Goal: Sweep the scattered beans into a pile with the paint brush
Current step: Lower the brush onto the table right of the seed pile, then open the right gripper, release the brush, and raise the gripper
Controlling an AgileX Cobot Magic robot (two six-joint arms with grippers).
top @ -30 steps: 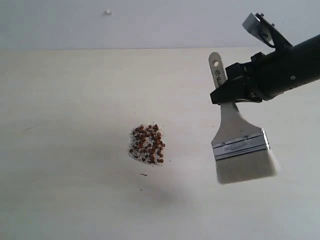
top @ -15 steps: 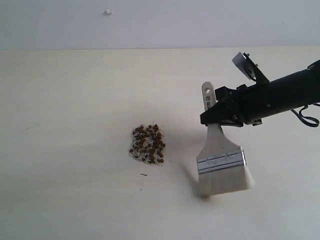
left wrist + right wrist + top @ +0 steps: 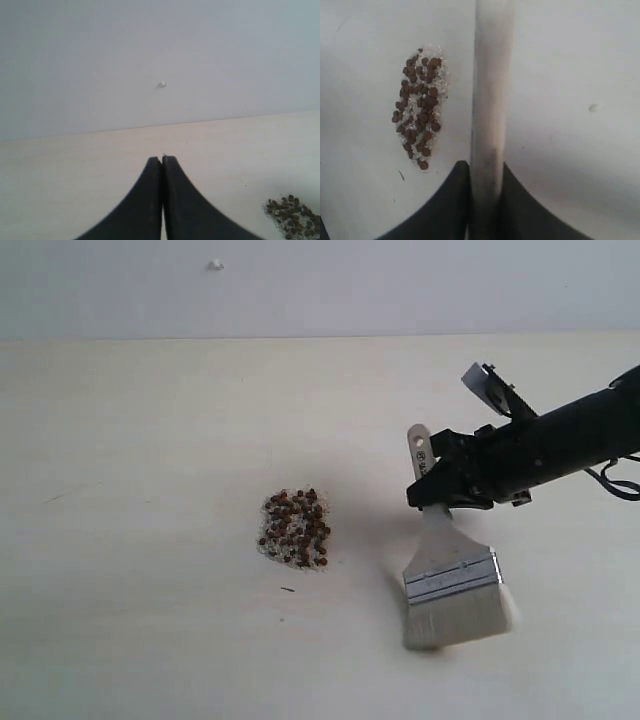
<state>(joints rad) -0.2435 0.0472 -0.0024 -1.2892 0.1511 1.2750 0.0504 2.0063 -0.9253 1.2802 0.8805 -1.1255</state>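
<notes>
bare lab-style bench: pale tabletop [image 3: 150, 440], plain wall [image 3: 330, 285]

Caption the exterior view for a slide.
Black right gripper holds wide wooden-handled, cream-bristled paint brush beside a compact pile of tiny reddish-brown beans on pale table.

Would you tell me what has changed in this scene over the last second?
The right fingers, gripping the brush throughout, carried it down and leftward in the exterior view, toward the beans. Its bristles are now at or just above the table. The beans have not moved.
</notes>
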